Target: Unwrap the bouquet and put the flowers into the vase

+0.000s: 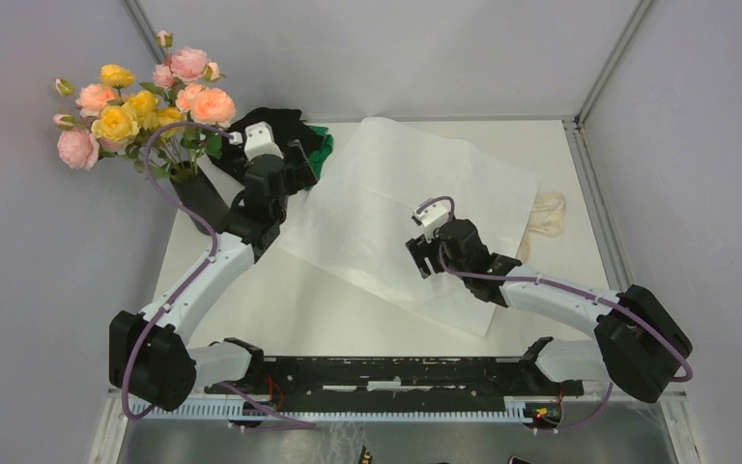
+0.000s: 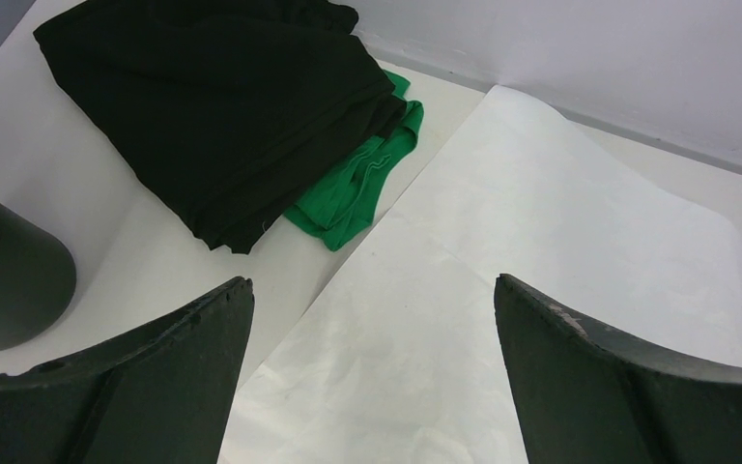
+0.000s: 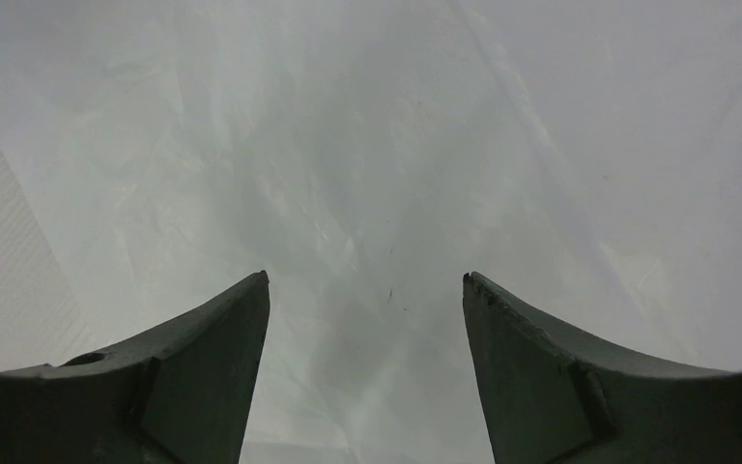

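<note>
The flowers (image 1: 145, 101), pink, peach and yellow roses, stand in the black vase (image 1: 198, 201) at the back left. The bouquet's white paper sheet (image 1: 396, 213) lies spread flat mid-table, and its cream lace ribbon (image 1: 547, 215) lies off the sheet's right edge. My left gripper (image 1: 295, 162) is open and empty just right of the vase (image 2: 5, 280), over the sheet's left edge (image 2: 502, 222). In its wrist view the left gripper (image 2: 372, 290) holds nothing. My right gripper (image 1: 425, 259) hovers open over the sheet's middle. Only paper (image 3: 348, 145) shows between the right gripper (image 3: 365, 280) fingers.
A black-and-green cloth heap (image 1: 290, 135) lies at the back, just ahead of the left gripper, and also shows in the left wrist view (image 2: 222, 106). Grey walls close the table at the back and both sides.
</note>
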`<move>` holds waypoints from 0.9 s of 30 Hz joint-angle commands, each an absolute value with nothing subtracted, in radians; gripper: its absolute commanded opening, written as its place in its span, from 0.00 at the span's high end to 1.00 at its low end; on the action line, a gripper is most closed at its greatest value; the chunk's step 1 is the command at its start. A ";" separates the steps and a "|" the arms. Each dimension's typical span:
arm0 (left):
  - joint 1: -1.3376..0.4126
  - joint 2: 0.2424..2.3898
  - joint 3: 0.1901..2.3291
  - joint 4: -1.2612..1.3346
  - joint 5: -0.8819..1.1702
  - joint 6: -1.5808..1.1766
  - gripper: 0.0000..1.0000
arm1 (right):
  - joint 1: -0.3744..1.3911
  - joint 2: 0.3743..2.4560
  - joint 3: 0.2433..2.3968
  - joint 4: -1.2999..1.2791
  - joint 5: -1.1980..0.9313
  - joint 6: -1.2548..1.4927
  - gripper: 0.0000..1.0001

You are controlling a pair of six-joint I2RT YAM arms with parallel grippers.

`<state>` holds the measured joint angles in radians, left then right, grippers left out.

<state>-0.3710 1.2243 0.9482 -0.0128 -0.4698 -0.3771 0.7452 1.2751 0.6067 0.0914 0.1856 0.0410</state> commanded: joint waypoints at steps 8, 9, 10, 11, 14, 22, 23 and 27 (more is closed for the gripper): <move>-0.373 1.228 0.945 0.014 -0.442 -0.413 0.01 | 0.745 1.246 0.577 0.122 0.210 0.076 0.21; -0.374 1.225 0.943 0.013 -0.444 -0.411 0.01 | 0.745 1.244 0.576 0.123 0.211 0.077 0.21; -0.374 1.223 0.942 0.012 -0.446 -0.409 0.01 | 0.745 1.243 0.575 0.123 0.210 0.078 0.21; -0.373 1.222 0.942 0.011 -0.448 -0.408 0.01 | 0.745 1.244 0.576 0.123 0.211 0.077 0.21; -0.374 1.218 0.945 0.008 -0.451 -0.407 0.01 | 0.745 1.248 0.581 0.120 0.211 0.077 0.21; -0.373 1.223 0.946 0.006 -0.451 -0.405 0.01 | 0.745 1.249 0.583 0.119 0.211 0.075 0.21; -0.373 1.224 0.946 0.006 -0.450 -0.406 0.01 | 0.745 1.249 0.582 0.121 0.210 0.075 0.21; -0.374 1.224 0.948 0.006 -0.448 -0.405 0.01 | 0.746 1.249 0.578 0.123 0.209 0.078 0.21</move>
<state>-0.3710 1.2335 0.9451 -0.0132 -0.4496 -0.3779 0.7452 1.2671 0.5770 0.0963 0.1894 0.0662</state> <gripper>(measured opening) 0.989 0.788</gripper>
